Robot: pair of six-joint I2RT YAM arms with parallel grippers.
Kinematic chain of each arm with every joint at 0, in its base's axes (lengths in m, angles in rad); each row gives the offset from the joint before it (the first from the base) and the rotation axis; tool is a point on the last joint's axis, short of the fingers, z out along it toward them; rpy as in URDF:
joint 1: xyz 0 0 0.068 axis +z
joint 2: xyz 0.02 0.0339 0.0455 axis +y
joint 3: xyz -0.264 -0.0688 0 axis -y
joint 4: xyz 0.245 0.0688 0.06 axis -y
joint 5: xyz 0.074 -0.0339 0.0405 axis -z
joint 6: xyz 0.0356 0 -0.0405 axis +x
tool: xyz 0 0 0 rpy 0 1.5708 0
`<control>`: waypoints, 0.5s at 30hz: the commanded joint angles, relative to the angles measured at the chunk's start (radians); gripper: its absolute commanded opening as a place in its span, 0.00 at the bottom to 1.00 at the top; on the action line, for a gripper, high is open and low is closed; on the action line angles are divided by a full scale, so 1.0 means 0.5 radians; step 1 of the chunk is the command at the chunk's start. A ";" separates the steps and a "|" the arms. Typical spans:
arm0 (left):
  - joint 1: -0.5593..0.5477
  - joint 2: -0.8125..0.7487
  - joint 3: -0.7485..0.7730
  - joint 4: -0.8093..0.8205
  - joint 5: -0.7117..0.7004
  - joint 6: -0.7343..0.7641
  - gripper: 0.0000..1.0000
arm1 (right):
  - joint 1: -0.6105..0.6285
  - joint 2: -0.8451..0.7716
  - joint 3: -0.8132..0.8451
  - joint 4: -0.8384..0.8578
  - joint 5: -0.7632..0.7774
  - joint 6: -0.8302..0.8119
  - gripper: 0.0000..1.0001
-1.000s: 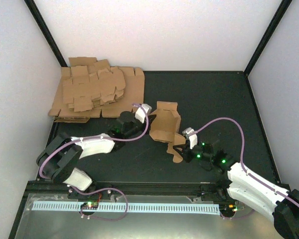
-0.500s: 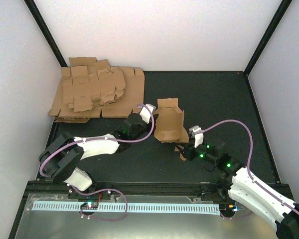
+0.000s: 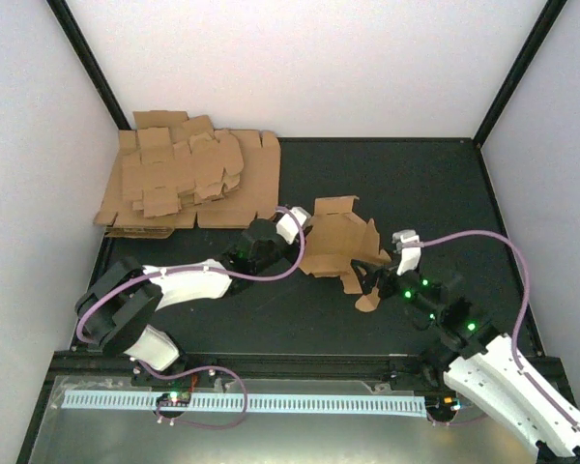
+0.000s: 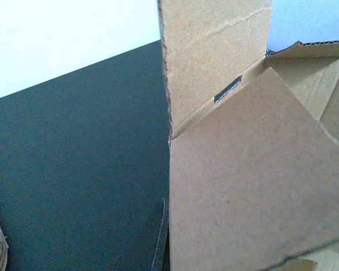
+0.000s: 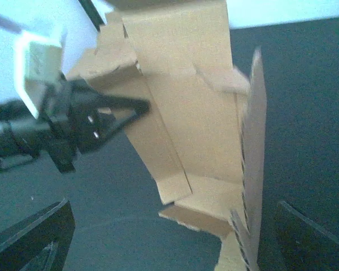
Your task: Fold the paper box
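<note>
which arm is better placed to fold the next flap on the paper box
Probably right: the right claw is open and free beside the near-right flaps of the paper box, while the left claw is shut on its left wall, steadying it.

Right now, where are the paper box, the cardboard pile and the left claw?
paper box [image 3: 334, 247], top view, on its middle panel.
cardboard pile [image 3: 188, 179], top view, on the upper sheets.
left claw [image 3: 303, 238], top view, at its tips by the box's left edge.

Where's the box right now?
In the top view the box sits between the arms: the left gripper pinches its left edge, and the open right gripper is just right of it. The cardboard pile lies behind-left.
</note>
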 commanded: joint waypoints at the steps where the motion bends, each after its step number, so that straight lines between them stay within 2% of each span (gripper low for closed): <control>1: -0.010 0.023 0.075 -0.038 0.080 0.102 0.03 | 0.012 -0.015 0.250 -0.173 0.119 -0.002 0.99; 8: 0.018 0.034 0.076 -0.036 0.141 0.125 0.03 | 0.010 0.131 0.667 -0.415 0.241 0.038 0.99; 15: 0.054 0.039 0.050 0.008 0.229 0.182 0.03 | -0.077 0.744 1.337 -0.851 0.316 0.020 1.00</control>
